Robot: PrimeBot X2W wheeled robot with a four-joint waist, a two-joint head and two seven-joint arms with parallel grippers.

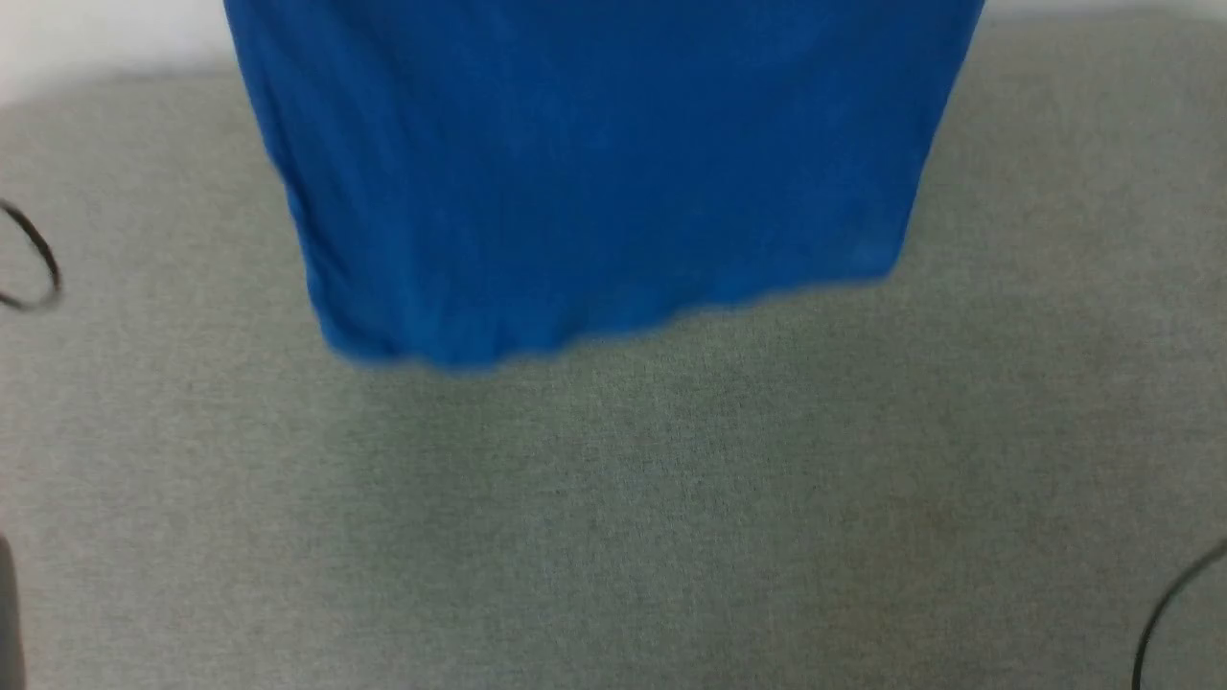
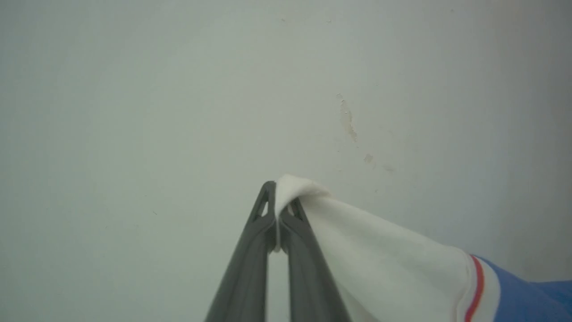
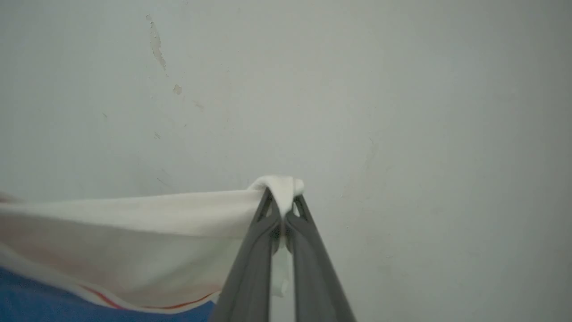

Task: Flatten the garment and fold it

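Note:
The blue garment [image 1: 604, 163] hangs down from above in the head view, its plain blue body spread wide and its bottom hem loose over the grey surface. My left gripper [image 2: 278, 210] is shut on a pinch of the garment's white sleeve [image 2: 393, 259], whose red-striped trim and blue body trail to the lower right. My right gripper [image 3: 281, 203] is shut on the other white sleeve [image 3: 134, 241], which stretches away to the left with red trim and blue cloth below it. The print is hidden.
A grey fabric-covered surface [image 1: 671, 498] lies under the hanging hem. Dark cable loops sit at its left edge [image 1: 38, 259] and lower right corner [image 1: 1169, 604]. Both wrist views face a pale wall [image 2: 178, 112] with a few scuff marks.

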